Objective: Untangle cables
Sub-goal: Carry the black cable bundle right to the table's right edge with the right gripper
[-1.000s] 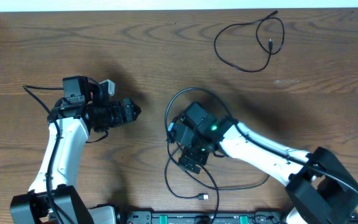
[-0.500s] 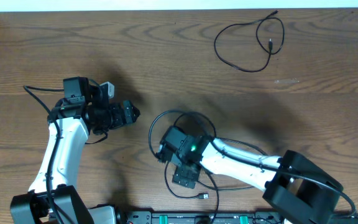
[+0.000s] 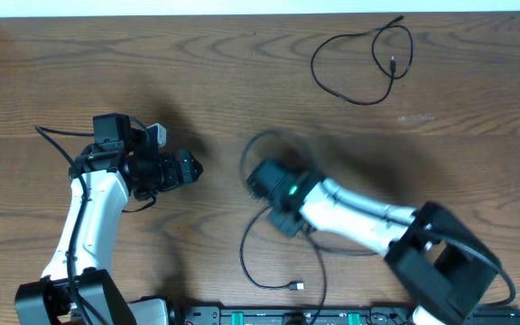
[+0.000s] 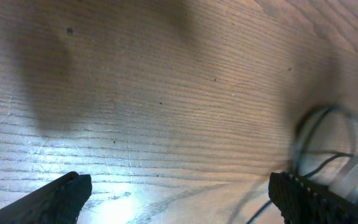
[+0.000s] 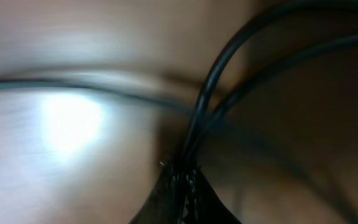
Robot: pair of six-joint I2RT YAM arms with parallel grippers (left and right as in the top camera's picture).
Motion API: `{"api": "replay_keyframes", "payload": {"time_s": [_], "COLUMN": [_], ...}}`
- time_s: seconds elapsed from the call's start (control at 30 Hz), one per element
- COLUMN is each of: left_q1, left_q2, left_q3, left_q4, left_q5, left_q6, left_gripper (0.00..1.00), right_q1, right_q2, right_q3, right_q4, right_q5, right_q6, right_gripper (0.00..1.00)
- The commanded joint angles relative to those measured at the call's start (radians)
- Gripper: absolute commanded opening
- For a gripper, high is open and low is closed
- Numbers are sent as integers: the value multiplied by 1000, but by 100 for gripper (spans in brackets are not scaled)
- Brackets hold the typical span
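The jaws of the right gripper point(image 5: 182, 182) are clenched on the tangled cables point(image 5: 199, 112). In the wrist view two black strands rise from between the pressed-together tips and curve away to the upper right. From overhead this gripper sits near the middle of the bench point(image 3: 477, 135), pointing left. Part of the bundle is smeared into a faint loop point(image 3: 273, 137) just on its far side. Another thin strand hangs out on the near side and sweeps round in a wide curve point(image 3: 244, 255) across the wood. It ends in a small plug point(image 3: 297, 285) close to the near edge. The right arm runs back from there to the near right corner.

The jaws of the left gripper point(image 4: 179, 190) are released, set wide apart with only bare wood grain between them. This gripper is to the left of the bundle and apart from it, pointing right toward it. Its wrist camera catches a blurred bit of the black loop at the right edge of its view.

Well apart from both arms, near the far edge of the bench, a separate loose cable point(image 3: 360, 102) lies on its own in an open coil.
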Motion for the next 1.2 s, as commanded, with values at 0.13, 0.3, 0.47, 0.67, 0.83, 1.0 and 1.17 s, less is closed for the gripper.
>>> {"api": "replay_keyframes", "payload": {"time_s": [0.13,0.3,0.47,0.67,0.83,1.0,1.17], "left_q1": [5,5,5,5,5,5,5], "left_q2": [-15,-15,-15,-15,-15,-15,-15], "left_q3": [-2,-2,-2,-2,-2,-2,-2], "left_q4": [-5,-5,-5,-5,-5,-5,-5], "left_q5": [-13,-13,-13,-13,-13,-13,-13], "left_q6": [-4,-4,-4,-4,-4,-4,-4], "left_gripper": [98,98,98,98,98,98,98], "right_q1": [-394,-633,-794,-989,-1080,-1129,-1175], "right_q2": [75,75,75,75,75,76,76], "right_q3": [-6,38,56,72,119,192,219], "right_q4": [-29,-17,10,106,158,260,392], "right_q5": [159,159,160,159,139,110,117], "right_q6": [107,47,-31,-57,-112,-184,-288], "right_gripper": [1,1,1,1,1,1,1]}}
